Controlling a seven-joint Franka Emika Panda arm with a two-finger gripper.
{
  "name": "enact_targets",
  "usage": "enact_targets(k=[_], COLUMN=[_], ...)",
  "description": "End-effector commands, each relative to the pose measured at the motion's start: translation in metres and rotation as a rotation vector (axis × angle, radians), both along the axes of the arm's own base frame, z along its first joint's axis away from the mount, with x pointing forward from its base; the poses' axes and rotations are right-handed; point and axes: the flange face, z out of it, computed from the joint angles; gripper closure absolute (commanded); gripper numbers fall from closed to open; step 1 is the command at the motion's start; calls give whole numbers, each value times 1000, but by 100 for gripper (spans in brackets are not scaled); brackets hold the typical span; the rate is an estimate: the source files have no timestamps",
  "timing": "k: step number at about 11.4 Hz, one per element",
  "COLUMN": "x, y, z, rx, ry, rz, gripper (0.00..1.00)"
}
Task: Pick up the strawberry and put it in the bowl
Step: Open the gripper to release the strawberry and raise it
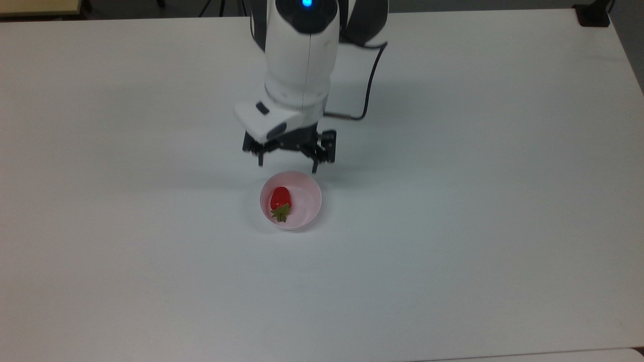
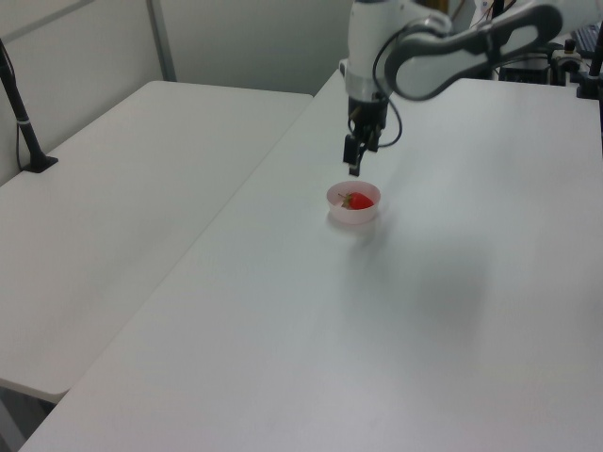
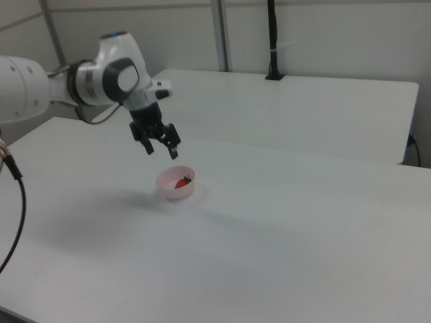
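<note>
White table [image 1: 478, 201] bears the bowl [image 1: 307, 217] holding the strawberry [image 1: 280, 199]; above, the pincer [image 1: 287, 166] spreads wide, empty.

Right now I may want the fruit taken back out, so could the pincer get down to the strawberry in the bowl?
Probably yes. The pincer hangs open above the bowl, and the strawberry lies uncovered inside with nothing over it.

glossy strawberry [image 1: 280, 197], smooth bowl [image 1: 308, 215], matt table [image 1: 453, 226]
</note>
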Motion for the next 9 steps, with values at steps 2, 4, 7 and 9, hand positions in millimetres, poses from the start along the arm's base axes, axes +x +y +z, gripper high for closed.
enact_targets(k=[2,4,7,9], x=[-68,-107,-126,-126], y=[-19,-32,-54,-70], z=[96,140,170,172], rx=[-20,-15,14,24], ry=[88,141,146,142], rz=[31,21,14,-9], gripper=[0,0,0,0])
